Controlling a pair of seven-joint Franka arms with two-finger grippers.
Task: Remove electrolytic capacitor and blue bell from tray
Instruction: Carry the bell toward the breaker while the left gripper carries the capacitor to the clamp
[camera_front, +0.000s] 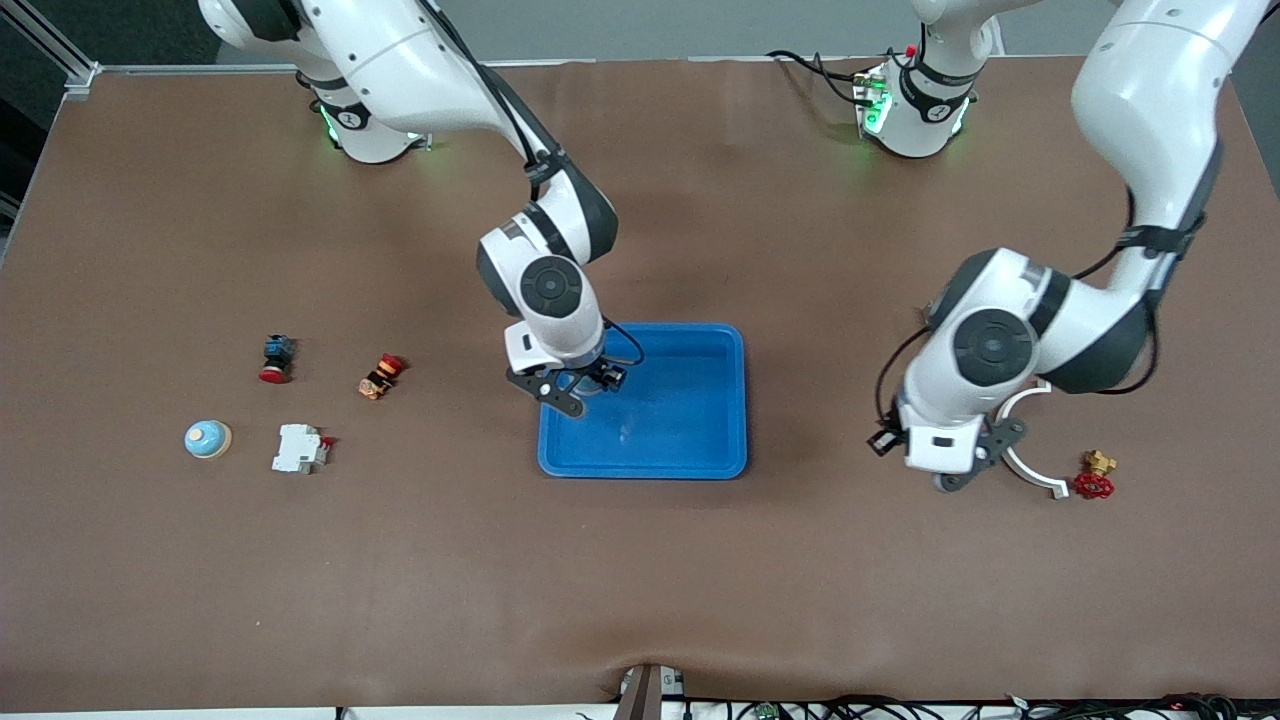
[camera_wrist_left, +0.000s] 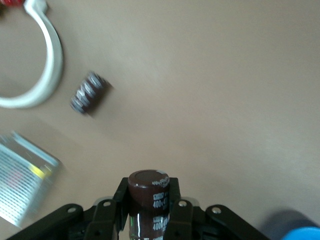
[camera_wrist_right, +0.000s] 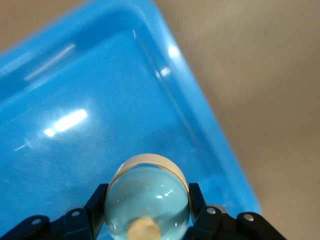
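Note:
My right gripper (camera_front: 588, 387) hangs over the blue tray (camera_front: 690, 440), near the edge toward the right arm's end. It is shut on a light blue dome bell (camera_wrist_right: 148, 197) with a tan knob and base. My left gripper (camera_front: 948, 478) is over the bare table toward the left arm's end. It is shut on a dark brown capacitor (camera_wrist_left: 149, 189) with white print, held upright. A second light blue bell (camera_front: 207, 438) sits on the table at the right arm's end.
A red push button (camera_front: 276, 358), an orange-red switch (camera_front: 381, 376) and a white breaker (camera_front: 300, 448) lie near the second bell. A white ring (camera_front: 1030, 465) and a red valve (camera_front: 1095, 480) lie beside my left gripper. The left wrist view shows a small striped brown part (camera_wrist_left: 89, 93) and a silvery box (camera_wrist_left: 25, 185).

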